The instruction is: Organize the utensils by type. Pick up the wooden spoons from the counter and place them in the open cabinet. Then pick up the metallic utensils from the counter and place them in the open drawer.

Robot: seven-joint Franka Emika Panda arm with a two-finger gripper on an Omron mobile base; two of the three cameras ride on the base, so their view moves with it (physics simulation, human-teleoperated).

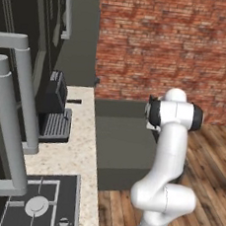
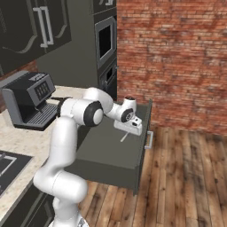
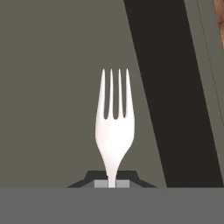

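One small white fork [image 3: 114, 131] hangs from the two-finger gripper [image 2: 128, 131] above the wide, shallow dark grey drawer [image 2: 108, 150], which stands pulled out from the beige speckled stone counter [image 1: 76, 145]. The likely risk is a release from this height: the light fork could bounce on the flat bottom, or, if the hand drifts right toward the far wall, tip over the rim onto the wooden floor [image 2: 186, 177]. The pincer is clamped nearly shut on the fork's thin handle, tines pointing down and away over the drawer bottom.
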